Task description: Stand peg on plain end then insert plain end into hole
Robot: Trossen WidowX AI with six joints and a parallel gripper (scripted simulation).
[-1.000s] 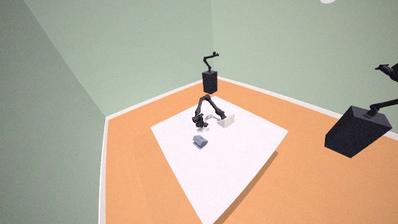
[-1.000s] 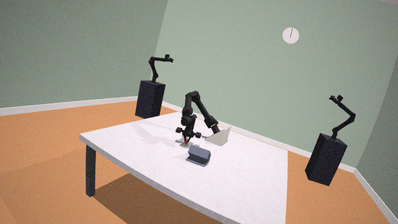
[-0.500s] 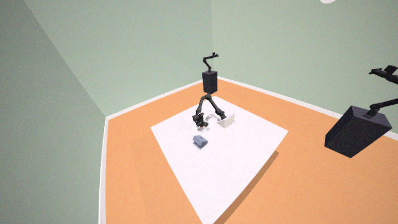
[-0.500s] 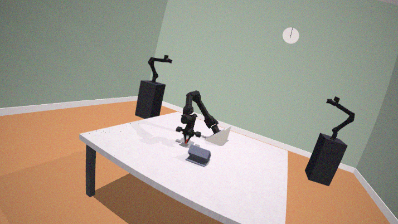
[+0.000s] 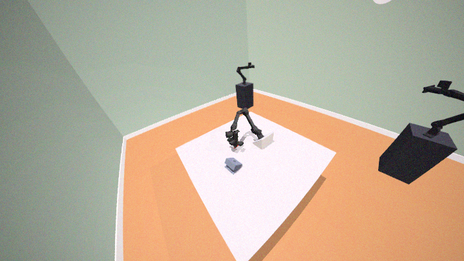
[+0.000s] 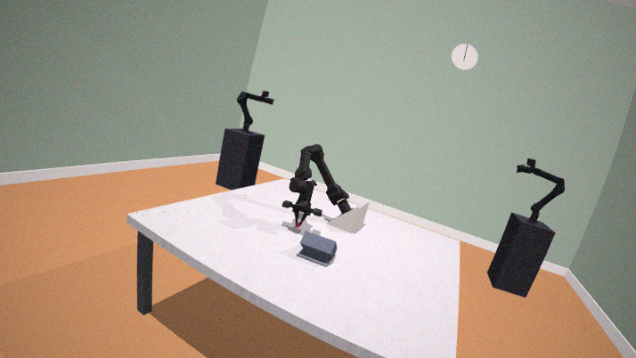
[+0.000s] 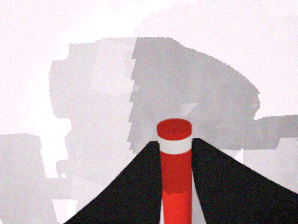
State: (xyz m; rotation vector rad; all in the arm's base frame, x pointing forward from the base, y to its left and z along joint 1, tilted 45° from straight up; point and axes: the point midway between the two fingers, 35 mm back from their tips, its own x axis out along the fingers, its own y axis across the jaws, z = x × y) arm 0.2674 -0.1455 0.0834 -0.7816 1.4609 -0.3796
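My gripper (image 5: 235, 145) (image 6: 298, 223) (image 7: 174, 148) is shut on the red peg (image 7: 176, 172) (image 6: 297, 225), low over the table (image 5: 260, 195) (image 6: 379, 285). In the wrist view the fingertips pinch the peg's sides just below its white band (image 7: 175, 146). The banded end faces the wrist camera. The plain end is out of that view, and the peg's exact tilt and whether it touches the table cannot be read. The blue-grey block with the sloped panel (image 5: 230, 164) (image 6: 318, 244) stands a short way from the gripper, with a small dark hole in its face in the top view.
A pale angled board (image 5: 266, 141) (image 6: 349, 222) stands beside my arm's base, to the right of the gripper in the top and exterior views. Two other arms stand on dark pedestals (image 5: 244, 95) (image 6: 522, 254) off the table. Shadows of my arm fall around the peg.
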